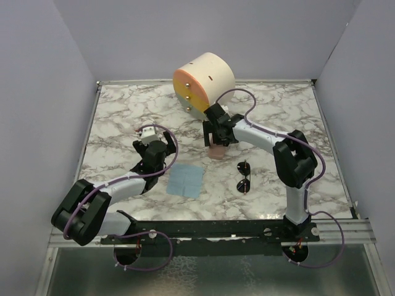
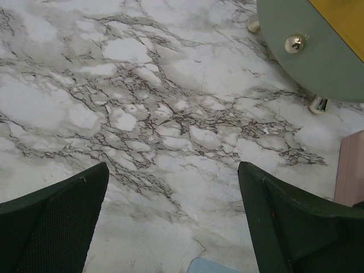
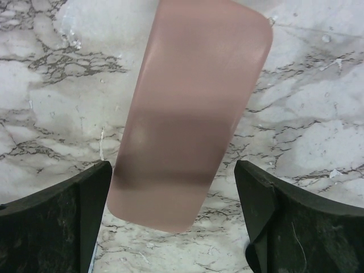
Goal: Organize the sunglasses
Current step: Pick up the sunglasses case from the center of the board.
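Sunglasses flat on marble table, near pink case, on its right, long axis near-to-far. Case shut, contents hidden. Right gripper jaws apart astride case; left gripper jaws apart above marble.

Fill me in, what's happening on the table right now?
The right gripper hangs over the pink case, which lies flat on the marble table. Its jaws stand open on either side of the case and do not clamp it. The left gripper is open too, over bare marble beside the blue cloth. The sunglasses lie on the table near the right arm, apart from the case and in neither gripper.
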